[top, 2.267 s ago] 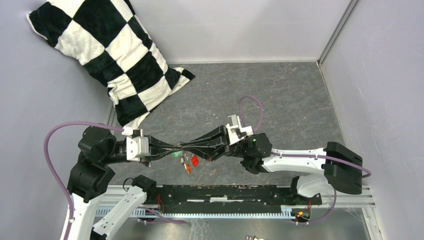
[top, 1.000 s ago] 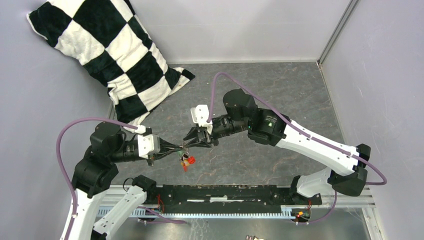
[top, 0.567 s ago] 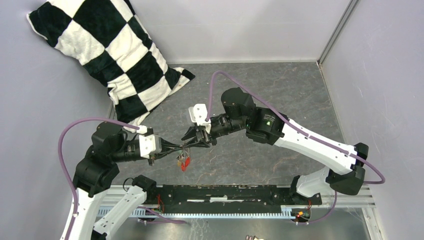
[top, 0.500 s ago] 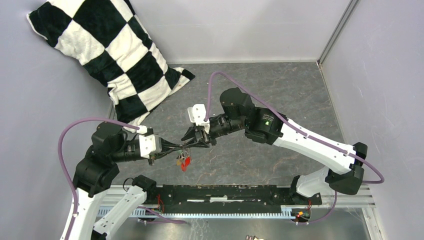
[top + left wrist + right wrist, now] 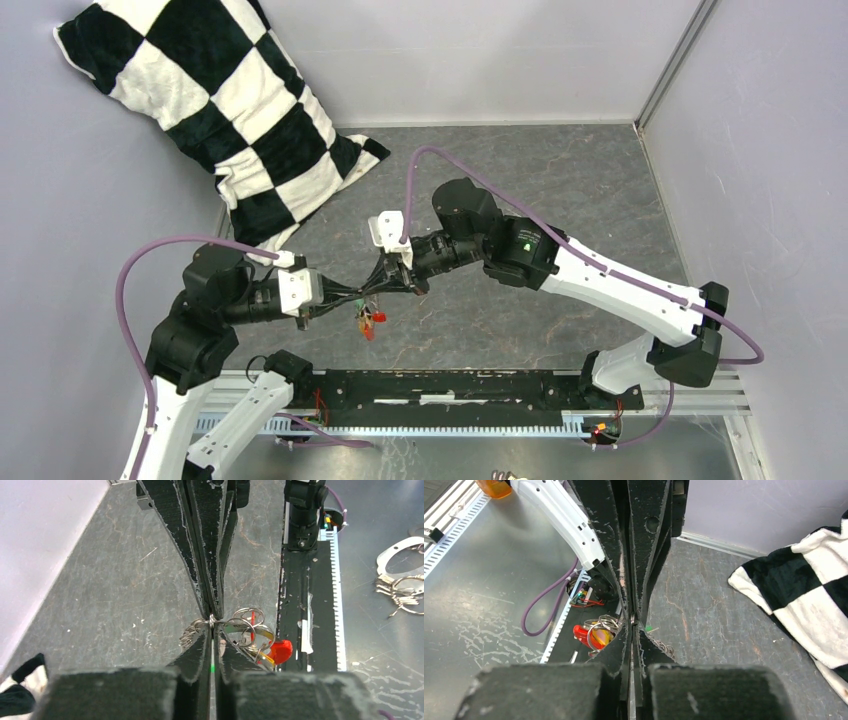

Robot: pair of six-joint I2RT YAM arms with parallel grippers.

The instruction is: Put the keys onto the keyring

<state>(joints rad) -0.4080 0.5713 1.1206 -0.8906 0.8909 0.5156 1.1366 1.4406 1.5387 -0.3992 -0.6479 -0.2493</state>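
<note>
While both end effectors [image 5: 368, 293] pinch the keyring [image 5: 239, 625], a checkered pillow [image 5: 230, 110] overlaps the table [image 5: 560, 190].

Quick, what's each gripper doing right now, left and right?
Left gripper: closed, fingers pinching the keyring.
Right gripper: closed, tip to tip with the left, pinching the same keyring.

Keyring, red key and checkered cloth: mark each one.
keyring [image 5: 241, 626], left wrist view, coiled wire beside the fingertips.
red key [image 5: 280, 651], left wrist view, plastic head.
checkered cloth [image 5: 215, 100], top external view, its middle.
</note>
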